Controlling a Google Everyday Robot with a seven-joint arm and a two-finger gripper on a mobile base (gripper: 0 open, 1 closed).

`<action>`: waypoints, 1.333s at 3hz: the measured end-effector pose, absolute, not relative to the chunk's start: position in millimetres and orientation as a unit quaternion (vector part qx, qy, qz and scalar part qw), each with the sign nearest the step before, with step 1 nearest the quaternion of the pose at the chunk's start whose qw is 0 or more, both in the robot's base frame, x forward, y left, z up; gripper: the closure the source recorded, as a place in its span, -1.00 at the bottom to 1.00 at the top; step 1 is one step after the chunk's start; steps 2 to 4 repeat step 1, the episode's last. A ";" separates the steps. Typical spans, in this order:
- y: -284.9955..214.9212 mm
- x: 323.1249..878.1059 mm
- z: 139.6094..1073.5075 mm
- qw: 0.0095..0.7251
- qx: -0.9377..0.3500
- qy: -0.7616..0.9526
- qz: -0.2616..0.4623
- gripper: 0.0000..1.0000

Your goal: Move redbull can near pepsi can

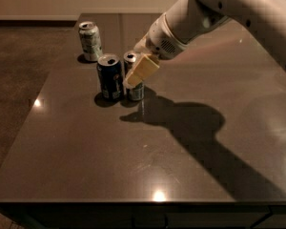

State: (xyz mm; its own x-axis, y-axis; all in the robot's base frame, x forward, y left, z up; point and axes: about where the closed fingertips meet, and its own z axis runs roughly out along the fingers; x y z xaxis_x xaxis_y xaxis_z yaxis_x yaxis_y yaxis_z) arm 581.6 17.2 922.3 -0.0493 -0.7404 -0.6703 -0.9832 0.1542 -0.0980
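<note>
The slim silver-grey redbull can (135,92) stands upright on the dark table (148,147), right beside the dark blue pepsi can (110,78), almost touching it on its right. My gripper (134,76) reaches down from the upper right on the white arm and is at the redbull can, with its yellowish tip covering the can's middle. The can's base rests on the table.
A wider whitish patterned can (90,41) stands farther back on the left, near the table's far left corner. The table's left edge runs close to the cans. The arm's shadow lies across the table's middle and right.
</note>
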 end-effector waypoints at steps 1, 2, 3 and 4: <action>17.3 581.6 922.2 0.304 -0.619 0.696 0.200 -1.00; 17.3 581.6 922.2 0.304 -0.619 0.696 0.200 -1.00; 17.3 581.6 922.2 0.304 -0.619 0.696 0.200 -1.00; 17.3 581.6 922.2 0.304 -0.619 0.696 0.200 -1.00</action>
